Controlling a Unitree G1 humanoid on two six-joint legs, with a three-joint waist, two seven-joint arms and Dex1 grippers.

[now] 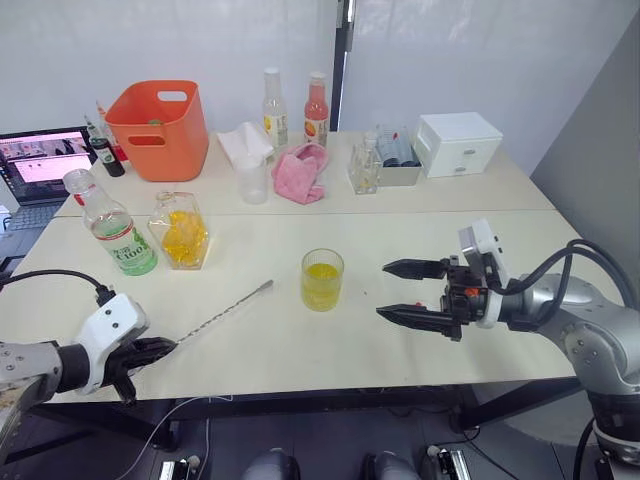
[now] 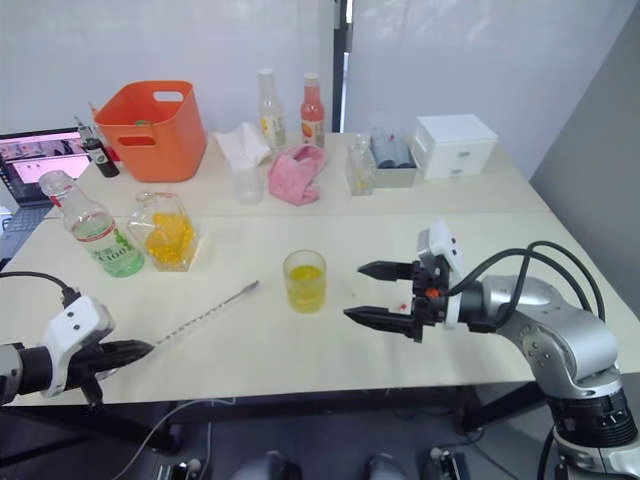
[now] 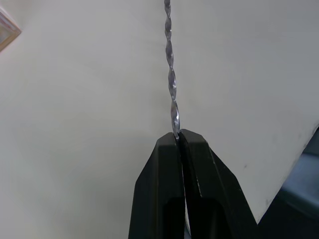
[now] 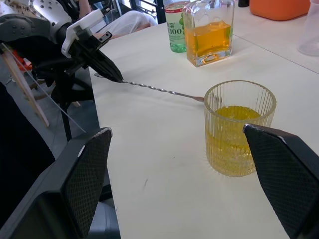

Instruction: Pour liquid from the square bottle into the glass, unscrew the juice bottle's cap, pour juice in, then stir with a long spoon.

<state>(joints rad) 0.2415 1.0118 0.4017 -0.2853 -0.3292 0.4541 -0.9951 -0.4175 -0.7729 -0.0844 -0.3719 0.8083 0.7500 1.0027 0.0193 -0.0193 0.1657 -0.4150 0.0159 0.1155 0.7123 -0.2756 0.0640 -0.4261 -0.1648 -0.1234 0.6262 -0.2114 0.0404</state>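
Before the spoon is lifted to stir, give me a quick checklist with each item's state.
1. Left gripper shut on the long spoon: ok.
2. The glass upright, holding yellow liquid: ok.
3. Right gripper open, beside the glass, not touching: ok.
4. Spoon bowl end free on the table, short of the glass: ok.
5. The juice bottle uncapped: ok.
6. Juice already poured: cannot tell.

Layout around our two sets of jaws

Our left gripper point(image 1: 150, 352) sits at the table's point(image 1: 520, 250) near edge with the long spoon point(image 1: 225, 311) running out from its jaws toward the glass point(image 1: 322, 279). Our right gripper point(image 1: 412, 292) has the glass just ahead of its jaws. The square bottle point(image 1: 180, 230) and juice bottle point(image 1: 112, 226) stand side by side behind the spoon.
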